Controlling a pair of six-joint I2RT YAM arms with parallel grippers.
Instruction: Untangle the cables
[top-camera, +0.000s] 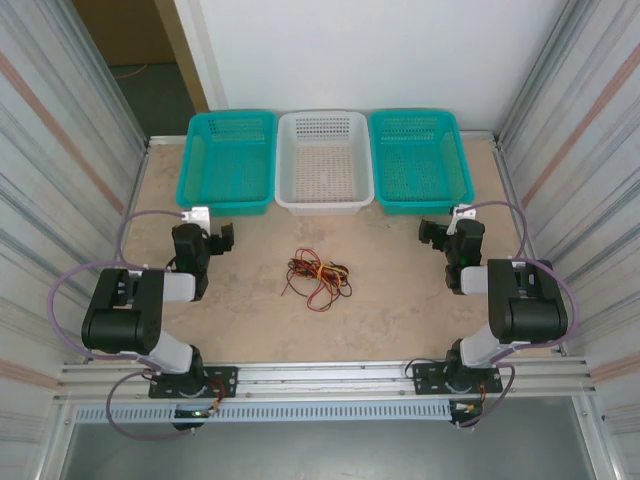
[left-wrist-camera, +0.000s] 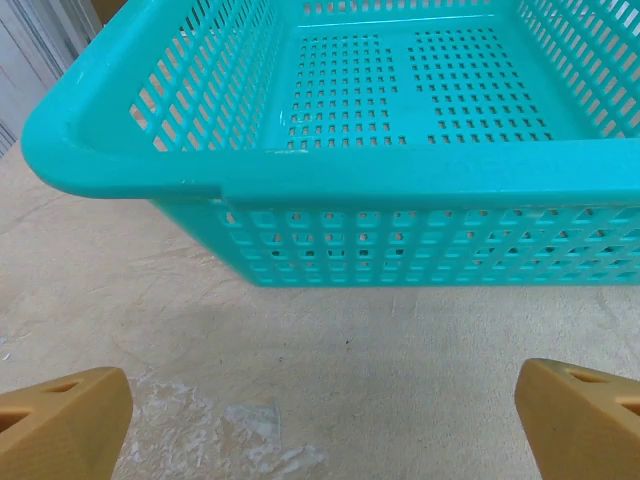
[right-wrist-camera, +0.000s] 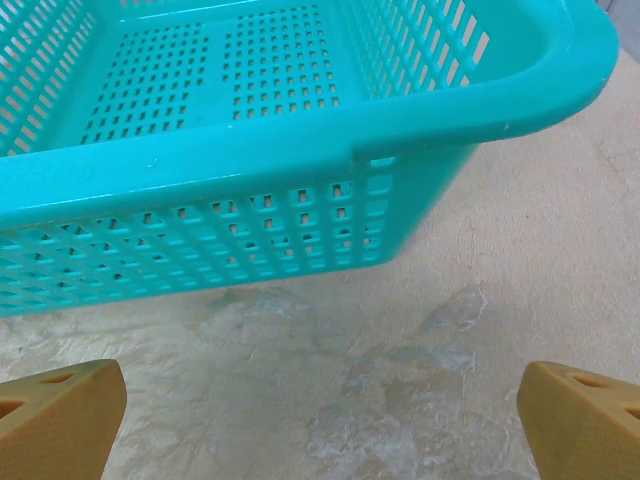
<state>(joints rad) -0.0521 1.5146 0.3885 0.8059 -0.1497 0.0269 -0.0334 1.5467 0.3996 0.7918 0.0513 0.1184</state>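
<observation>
Cables (top-camera: 318, 277) in red, yellow and black are found knotted in one loose clump at the middle of the table (top-camera: 400, 320), between the arms. The left gripper (top-camera: 226, 240) and right gripper (top-camera: 432, 232) are both held spread wide and empty, faced toward the far edge. The clump lies inward of each, marginally nearer the left; no single long axis can be made out.

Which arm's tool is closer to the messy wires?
Left, by a little. The left tool hangs left of the cables, farther back; the right tool hangs right of them, farther back. Neither touches them.
</observation>
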